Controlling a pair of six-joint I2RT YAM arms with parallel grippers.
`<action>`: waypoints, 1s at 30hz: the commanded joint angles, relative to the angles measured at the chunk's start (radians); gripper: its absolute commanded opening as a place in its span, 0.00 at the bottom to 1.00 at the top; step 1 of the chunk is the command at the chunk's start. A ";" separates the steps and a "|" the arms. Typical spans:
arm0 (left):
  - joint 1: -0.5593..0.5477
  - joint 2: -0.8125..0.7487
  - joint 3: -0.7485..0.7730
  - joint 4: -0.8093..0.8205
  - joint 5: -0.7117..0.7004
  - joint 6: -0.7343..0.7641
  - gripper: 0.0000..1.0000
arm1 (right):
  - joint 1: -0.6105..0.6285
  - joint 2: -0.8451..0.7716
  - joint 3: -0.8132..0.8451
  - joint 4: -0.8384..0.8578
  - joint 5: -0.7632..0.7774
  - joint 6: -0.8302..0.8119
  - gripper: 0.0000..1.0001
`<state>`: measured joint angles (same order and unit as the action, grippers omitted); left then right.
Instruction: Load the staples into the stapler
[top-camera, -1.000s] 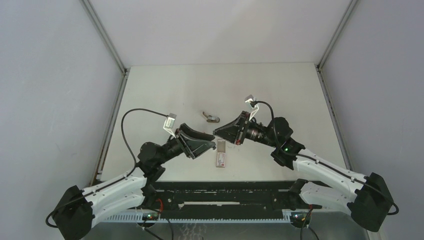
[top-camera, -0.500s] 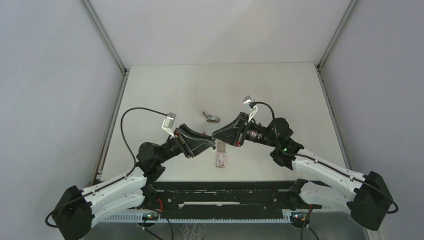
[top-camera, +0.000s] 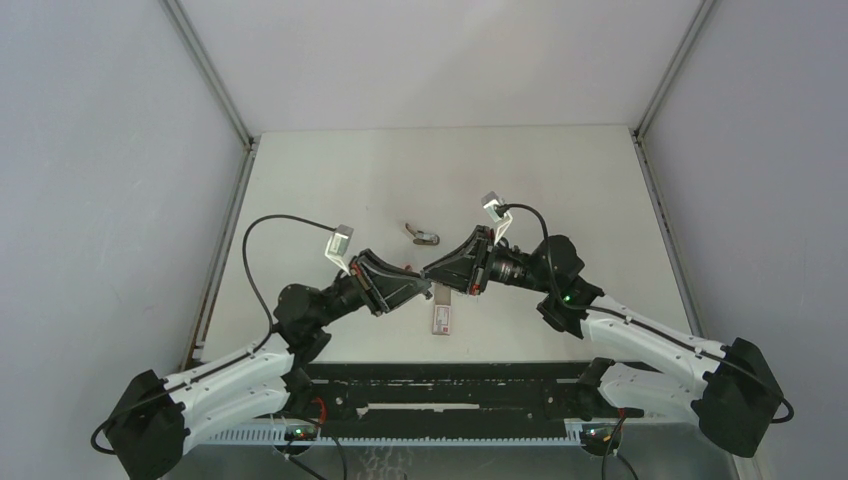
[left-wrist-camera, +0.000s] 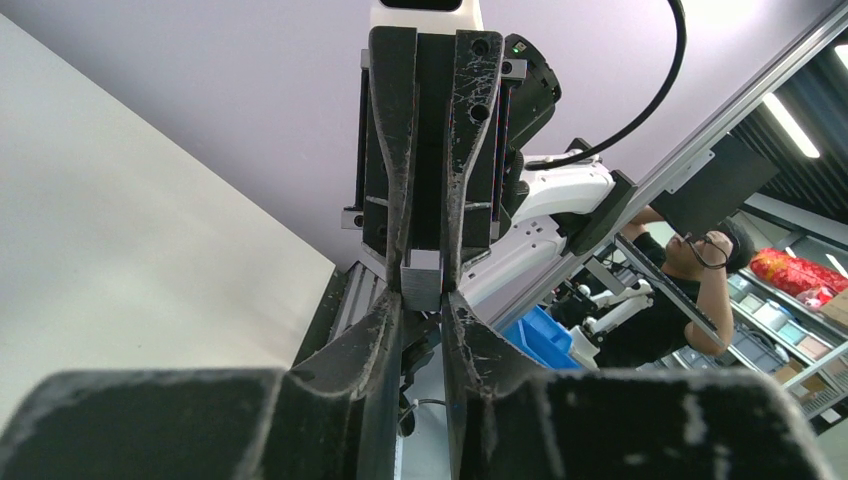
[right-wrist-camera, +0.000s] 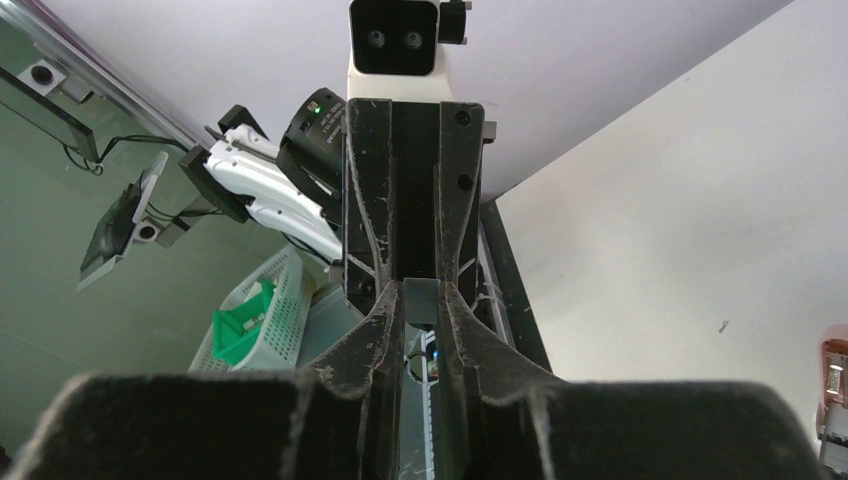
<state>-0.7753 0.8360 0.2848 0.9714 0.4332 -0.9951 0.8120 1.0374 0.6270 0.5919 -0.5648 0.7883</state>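
A small grey strip of staples (left-wrist-camera: 422, 280) hangs in the air between two grippers that meet tip to tip. My left gripper (left-wrist-camera: 422, 298) has its fingertips pressed on the near end of the strip. My right gripper (right-wrist-camera: 420, 292) is shut on the other end of the same strip (right-wrist-camera: 421, 298). From above, both grippers (top-camera: 428, 276) join over the table's middle. The white and red staples box (top-camera: 441, 318) lies flat just below them; the stapler's edge also shows in the right wrist view (right-wrist-camera: 836, 375). The tiny dark stapler (top-camera: 425, 237) lies on the table behind the grippers, untouched.
The pale table (top-camera: 560, 180) is bounded by grey walls and metal posts at the left (top-camera: 225, 230) and right (top-camera: 660, 200). A black rail (top-camera: 450, 385) with both arm bases runs along the near edge.
My left gripper's jaws have closed from wide open onto the strip's end. The right arm has edged slightly left, still shut on the strip. Box and stapler have not moved.
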 joint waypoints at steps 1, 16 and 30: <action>-0.007 0.002 0.055 0.074 0.009 -0.015 0.21 | 0.010 0.006 0.000 0.025 -0.027 0.002 0.13; -0.006 0.037 0.022 0.062 0.019 -0.008 0.10 | -0.034 -0.060 0.001 -0.093 0.031 -0.095 0.51; -0.049 0.096 0.129 -0.754 -0.168 0.378 0.09 | -0.176 -0.248 -0.020 -0.536 0.380 -0.322 0.52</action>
<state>-0.7876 0.8890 0.2958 0.5674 0.3920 -0.8082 0.6399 0.8501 0.6041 0.2665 -0.4026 0.6029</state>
